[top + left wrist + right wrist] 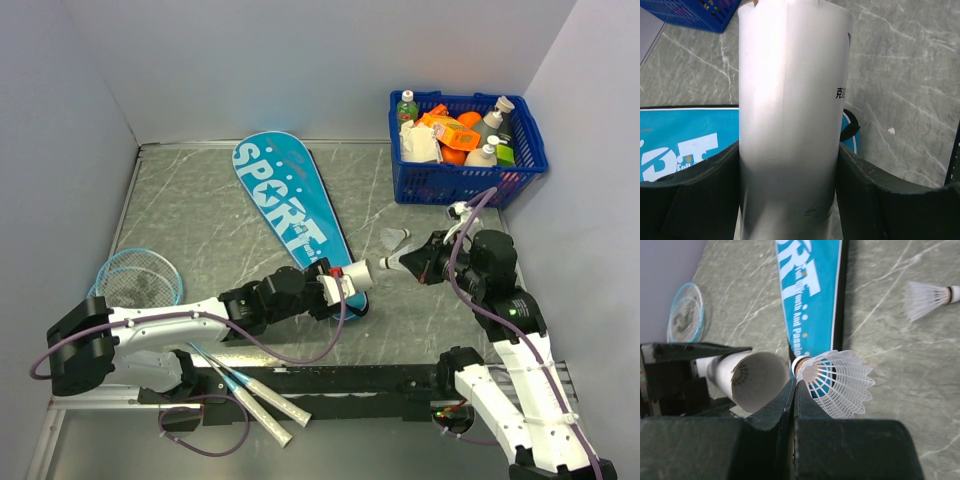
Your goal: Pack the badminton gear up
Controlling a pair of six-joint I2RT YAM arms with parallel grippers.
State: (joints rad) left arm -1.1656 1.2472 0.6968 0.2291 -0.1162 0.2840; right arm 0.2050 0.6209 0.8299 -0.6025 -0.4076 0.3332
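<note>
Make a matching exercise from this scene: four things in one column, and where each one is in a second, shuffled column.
Things:
1. white tube
2. teal bag
3. rackets
4. blue basket

Places:
A. far right corner
B. between the left gripper's fingers
C. near left side
D. lying flat in the middle

Pairs: 1-B, 2-D, 3-C, 4-A

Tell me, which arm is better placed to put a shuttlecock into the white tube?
Right. The right gripper is shut on a shuttlecock close to the open mouth of the white tube. The left gripper is occupied: it holds that tube, so it can only steady it.
</note>
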